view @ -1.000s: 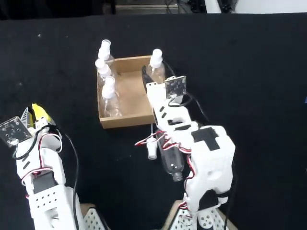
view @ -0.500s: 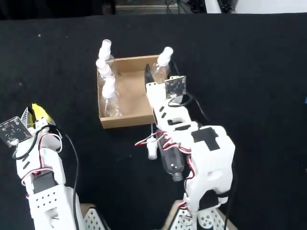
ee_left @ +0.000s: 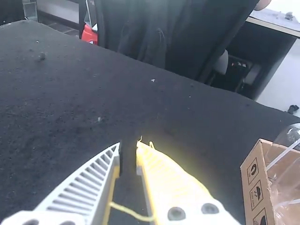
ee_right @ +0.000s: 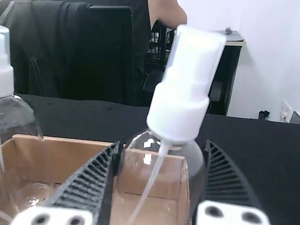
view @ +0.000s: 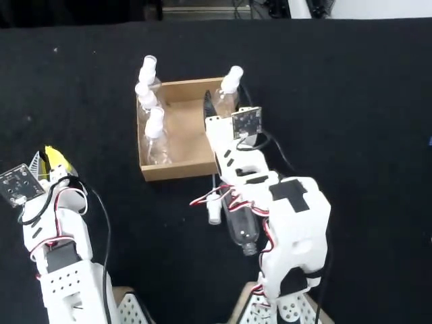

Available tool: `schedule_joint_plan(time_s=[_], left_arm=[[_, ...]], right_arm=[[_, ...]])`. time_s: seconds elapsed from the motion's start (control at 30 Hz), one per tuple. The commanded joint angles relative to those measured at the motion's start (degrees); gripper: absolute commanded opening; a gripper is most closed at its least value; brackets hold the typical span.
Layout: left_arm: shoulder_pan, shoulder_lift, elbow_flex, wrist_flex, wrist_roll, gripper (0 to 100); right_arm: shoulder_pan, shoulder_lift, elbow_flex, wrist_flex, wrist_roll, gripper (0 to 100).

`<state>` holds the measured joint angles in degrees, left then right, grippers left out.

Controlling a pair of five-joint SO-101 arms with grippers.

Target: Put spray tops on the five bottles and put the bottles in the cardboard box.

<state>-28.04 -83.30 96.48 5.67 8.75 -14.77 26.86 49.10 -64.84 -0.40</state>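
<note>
With the tilted bottle (ee_right: 154,173) between my right gripper's part-spread jaws, I am risking it toppling over the cardboard box (view: 177,170) wall below

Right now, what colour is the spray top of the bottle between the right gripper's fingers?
White spray top; best in right wrist view.

Open brown cardboard box (view: 177,138) holds three upright clear plastic spray-topped bottles (view: 156,135); fourth bottle (view: 228,91) tilts at its right wall; uncapped bottle (view: 243,233) lies outside.
</note>
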Motion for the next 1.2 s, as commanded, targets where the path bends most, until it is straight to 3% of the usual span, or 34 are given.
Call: schedule_joint_plan(time_s=[0.0,0.27,0.9,1.17], left_arm=[[0.57,-0.44,1.36,0.0,-0.26,6],[0.57,-0.44,1.36,-0.18,-0.26,6],[0.57,-0.44,1.36,-0.18,-0.26,6],[0.57,-0.44,1.36,-0.09,-0.26,6]], right_arm=[[0.09,-0.48,-1.54,-1.76,0.62,21.5],[0.0,-6.55,2.77,-1.23,0.26,21.5],[-3.87,-5.41,2.42,-1.14,0.62,21.7],[-3.96,-5.76,1.01,4.75,0.62,22.0]])
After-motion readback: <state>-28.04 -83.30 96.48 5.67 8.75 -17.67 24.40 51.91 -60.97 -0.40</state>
